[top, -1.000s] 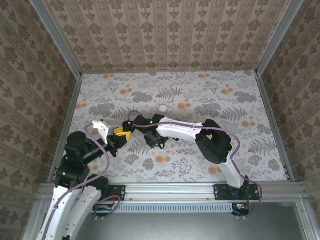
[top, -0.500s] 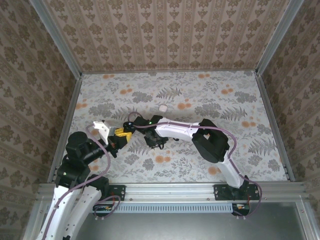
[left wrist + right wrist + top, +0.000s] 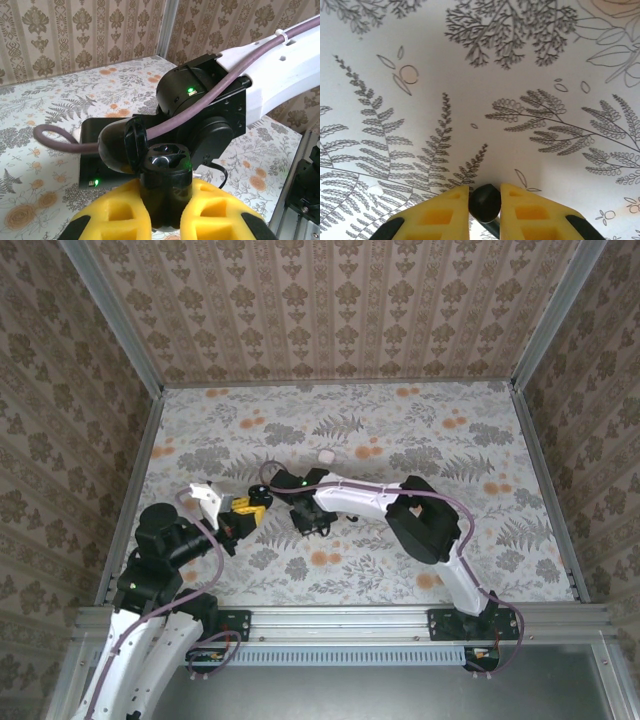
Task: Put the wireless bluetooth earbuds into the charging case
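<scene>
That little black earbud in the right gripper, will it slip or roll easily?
Probably slippery: the black earbud looks smooth and rounded, pinched only at the tips of the right gripper. Dropped, it would likely roll on the flat table. Being tiny, it's probably light.

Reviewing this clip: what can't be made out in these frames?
- Right wrist view: only the top of the black earbud shows. The rest is pinched in the right hand, so its orientation is unclear.
- Left wrist view: the lower body of the open case is hidden inside the left hand.
- Top view: the white piece is too small to tell earbud from case.
</scene>
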Robot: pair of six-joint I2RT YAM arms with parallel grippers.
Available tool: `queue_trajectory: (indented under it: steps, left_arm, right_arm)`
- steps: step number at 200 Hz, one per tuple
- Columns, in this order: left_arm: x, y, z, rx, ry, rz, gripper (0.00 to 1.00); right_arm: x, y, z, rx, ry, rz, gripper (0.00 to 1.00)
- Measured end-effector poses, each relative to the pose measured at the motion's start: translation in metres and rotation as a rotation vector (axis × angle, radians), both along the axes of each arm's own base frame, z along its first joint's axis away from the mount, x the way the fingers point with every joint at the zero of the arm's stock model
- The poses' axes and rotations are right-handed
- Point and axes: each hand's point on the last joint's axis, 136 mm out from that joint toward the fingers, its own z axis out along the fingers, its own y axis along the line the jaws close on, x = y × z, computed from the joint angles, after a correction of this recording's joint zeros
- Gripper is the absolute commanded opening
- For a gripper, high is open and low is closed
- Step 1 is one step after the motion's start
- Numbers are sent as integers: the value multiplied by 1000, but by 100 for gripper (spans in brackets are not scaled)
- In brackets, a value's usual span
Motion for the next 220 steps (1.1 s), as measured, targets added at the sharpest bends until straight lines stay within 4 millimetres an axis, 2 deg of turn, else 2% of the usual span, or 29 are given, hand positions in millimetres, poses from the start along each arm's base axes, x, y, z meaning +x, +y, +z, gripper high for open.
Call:
queue_trajectory:
  steps: [31,59,141,220]
  left_arm:
    - [0,-4,-1,-12,-14,-27,0]
    - [3,-6,-1,-27,-45,-34,0]
    - [20,-20,14,-136,-134,-46,0]
    - [42,-60,13,-150,-178,-58,0]
  right_arm:
    - [0,-19,4,46,11,-49,17]
    - [4,-32,29,136,-21,-103,17]
    - [16,-56,168,543,-283,-217,18]
    - [5,-63,273,881,-489,-219,18]
